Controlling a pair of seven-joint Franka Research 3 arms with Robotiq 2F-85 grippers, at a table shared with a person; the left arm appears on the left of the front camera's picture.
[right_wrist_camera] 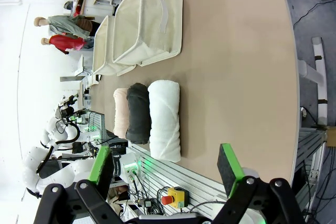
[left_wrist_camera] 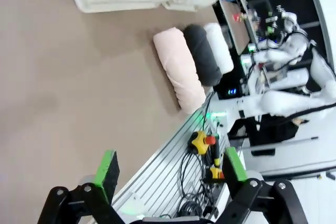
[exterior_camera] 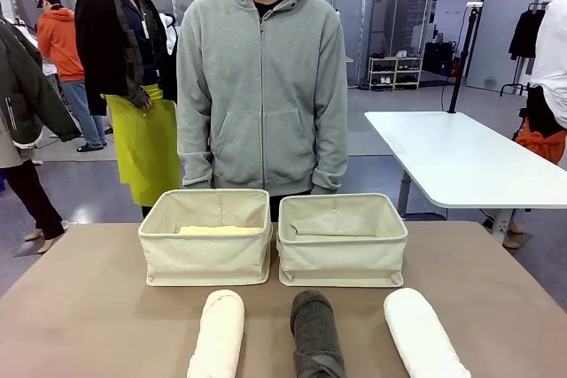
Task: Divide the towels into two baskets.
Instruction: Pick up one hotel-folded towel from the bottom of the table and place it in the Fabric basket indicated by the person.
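Observation:
Two cream canvas baskets stand side by side at the table's far middle. The left basket [exterior_camera: 205,258] holds a pale yellow towel [exterior_camera: 221,230]; in the right basket [exterior_camera: 342,263] no towel shows. Three rolled towels lie in a row near the front edge: cream [exterior_camera: 218,334], dark grey [exterior_camera: 316,335], white [exterior_camera: 423,334]. My left gripper [left_wrist_camera: 170,166] is open and hangs off the table's near edge, well away from the cream towel [left_wrist_camera: 178,69]. My right gripper [right_wrist_camera: 164,162] is open too, a short way from the white towel [right_wrist_camera: 165,119]. Both are empty.
A person in a grey hoodie [exterior_camera: 261,86] stands right behind the baskets, hands out of sight. Bare brown tabletop [exterior_camera: 80,307] lies left and right of the towels. A slatted rail with cables and a red stop button [right_wrist_camera: 169,199] runs along the near edge.

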